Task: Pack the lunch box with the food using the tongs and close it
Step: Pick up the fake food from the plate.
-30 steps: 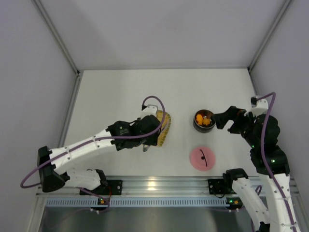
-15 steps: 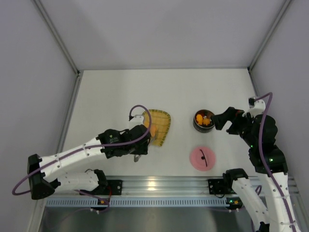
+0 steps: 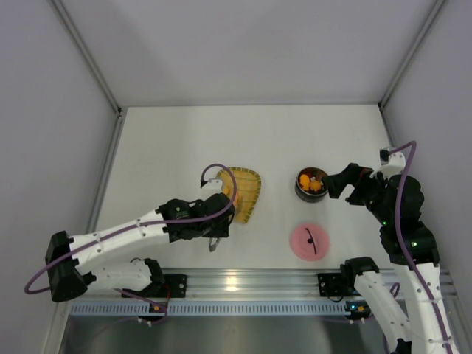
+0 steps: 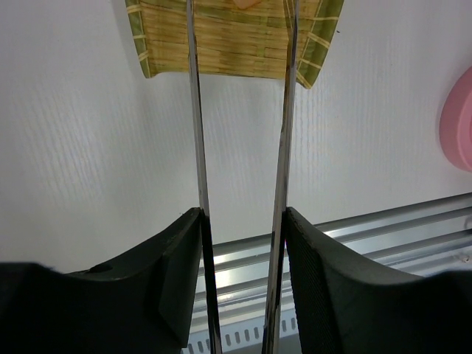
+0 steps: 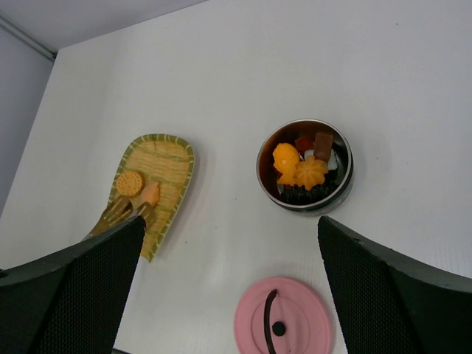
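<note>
My left gripper (image 4: 243,215) is shut on the tongs (image 4: 195,110); both silvery blades run between its fingers (image 4: 171,276) toward the yellow woven tray (image 4: 236,46). In the right wrist view the tongs' tips (image 5: 118,212) rest at the tray's near end, beside an orange food piece (image 5: 150,194) and a round biscuit (image 5: 130,183). The lunch box (image 5: 346,175) stands uncovered, holding orange, red, brown and black food (image 5: 310,172). Its pink lid (image 5: 284,317) lies flat on the table nearer the arms. My right gripper (image 5: 230,221) hangs open above and just right of the box, holding nothing.
From above, the tray (image 3: 249,188) is left of the lunch box (image 3: 311,183), with the lid (image 3: 310,241) in front of the box. The left gripper (image 3: 214,229) sits near the metal rail (image 3: 243,282) at the table's near edge. Grey walls close in three sides.
My left gripper has drawn back from over the tray toward the near edge, tongs still in it, uncovering the tray. The right arm has barely moved.
</note>
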`<state>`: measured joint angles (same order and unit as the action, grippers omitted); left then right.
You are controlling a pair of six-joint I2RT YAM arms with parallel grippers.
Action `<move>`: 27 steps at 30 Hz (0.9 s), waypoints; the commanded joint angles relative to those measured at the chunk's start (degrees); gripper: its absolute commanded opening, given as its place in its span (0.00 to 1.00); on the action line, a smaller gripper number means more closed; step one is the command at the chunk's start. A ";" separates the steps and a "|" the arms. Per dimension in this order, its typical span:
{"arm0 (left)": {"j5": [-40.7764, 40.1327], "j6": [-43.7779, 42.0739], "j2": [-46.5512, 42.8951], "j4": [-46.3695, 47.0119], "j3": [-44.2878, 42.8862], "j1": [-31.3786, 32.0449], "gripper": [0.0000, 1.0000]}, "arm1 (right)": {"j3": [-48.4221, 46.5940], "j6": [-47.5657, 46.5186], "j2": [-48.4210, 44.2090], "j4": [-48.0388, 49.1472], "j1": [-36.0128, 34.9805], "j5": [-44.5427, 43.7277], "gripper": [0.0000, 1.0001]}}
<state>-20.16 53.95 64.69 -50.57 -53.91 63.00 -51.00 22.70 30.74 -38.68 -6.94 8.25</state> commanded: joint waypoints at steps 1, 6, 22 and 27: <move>0.56 -0.34 2.19 4.33 -1.72 0.19 0.52 | -0.85 -0.20 -0.42 1.85 0.61 -0.34 1.00; -0.84 -0.25 4.13 4.42 -2.60 0.10 0.52 | -1.29 -0.37 -0.33 1.50 0.61 -0.52 0.99; -0.49 -0.69 6.24 7.15 -3.83 0.01 0.46 | -1.38 -0.46 -0.51 1.41 0.61 -0.69 0.99; -0.75 -0.96 6.77 7.24 -4.54 0.01 0.43 | -1.29 -0.46 -0.77 1.15 0.61 -0.87 1.00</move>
<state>-20.25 53.54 71.24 -46.15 -56.01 63.00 -51.00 22.57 30.74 -38.76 -6.94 7.99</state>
